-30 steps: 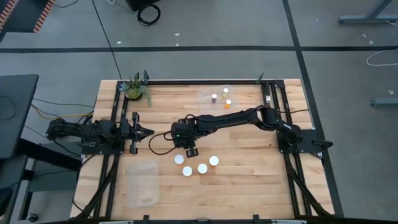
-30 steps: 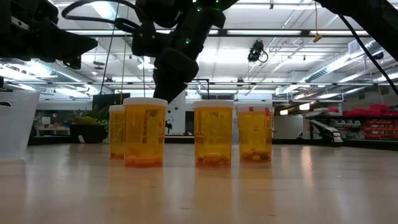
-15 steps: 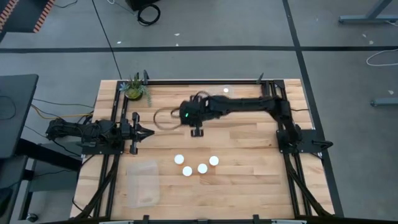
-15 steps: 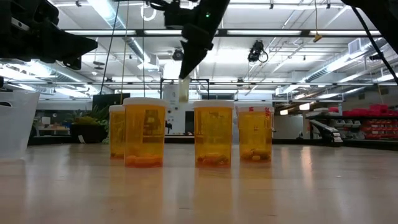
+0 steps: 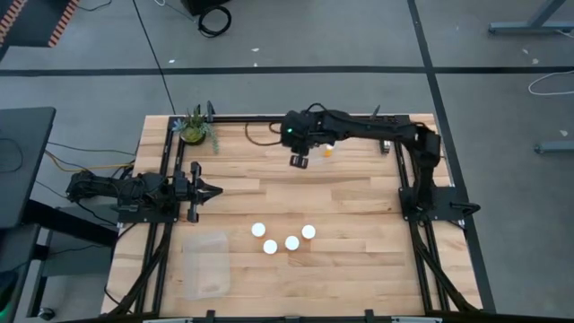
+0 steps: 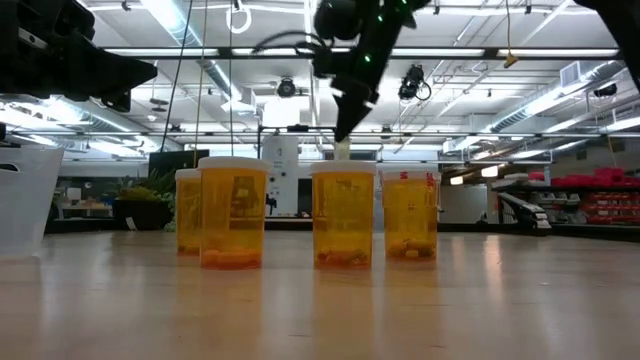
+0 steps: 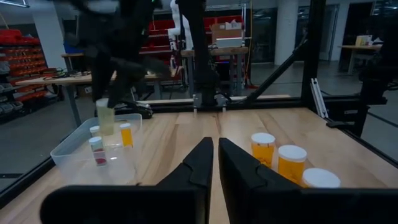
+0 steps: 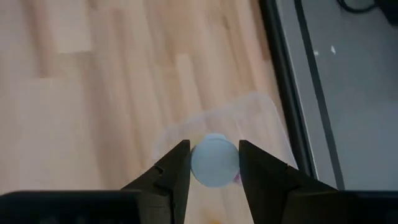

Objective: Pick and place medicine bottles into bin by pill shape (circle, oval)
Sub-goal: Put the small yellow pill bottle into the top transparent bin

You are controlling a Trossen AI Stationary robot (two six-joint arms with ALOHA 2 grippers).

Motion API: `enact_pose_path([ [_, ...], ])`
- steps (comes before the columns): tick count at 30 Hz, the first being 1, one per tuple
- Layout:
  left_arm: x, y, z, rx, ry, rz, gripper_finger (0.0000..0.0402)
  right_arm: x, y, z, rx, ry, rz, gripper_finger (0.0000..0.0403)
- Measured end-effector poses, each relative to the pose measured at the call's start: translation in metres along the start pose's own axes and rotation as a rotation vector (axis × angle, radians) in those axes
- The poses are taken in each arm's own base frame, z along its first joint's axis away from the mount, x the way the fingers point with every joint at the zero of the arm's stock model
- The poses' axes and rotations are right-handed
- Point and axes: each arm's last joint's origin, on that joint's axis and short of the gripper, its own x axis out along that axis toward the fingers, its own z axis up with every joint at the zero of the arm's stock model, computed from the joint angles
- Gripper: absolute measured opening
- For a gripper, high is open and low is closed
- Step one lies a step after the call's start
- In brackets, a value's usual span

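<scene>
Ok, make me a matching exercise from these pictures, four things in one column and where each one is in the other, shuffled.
Things:
1. right pincer
2. left pincer
3. potted plant
4. empty clear bin

Places:
A. far left corner of the table
B. above the far clear bin, shut on a bottle
C. near side of the table, left of the four white-capped bottles
D. left side of the table, idle

Pairs: 1-B, 2-D, 3-A, 4-C

Legible text: none I can read; the labels on the bottles (image 6: pixel 342 215) are too small to make out.
</scene>
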Motion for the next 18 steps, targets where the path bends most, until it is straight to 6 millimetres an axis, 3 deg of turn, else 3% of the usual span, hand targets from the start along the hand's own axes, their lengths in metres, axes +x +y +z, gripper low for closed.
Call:
enact_pose_path([
  [9,0.000,0.000,0.000,0.000,0.000,0.000,0.0026,0.039,-0.036,-0.049,0.162,0.019,0.075,0.0134],
  [18,0.000,0.000,0.000,0.000,-0.001,0.000,0.0036,0.061,-0.034,-0.070,0.177,0.065,0.084,0.0134],
])
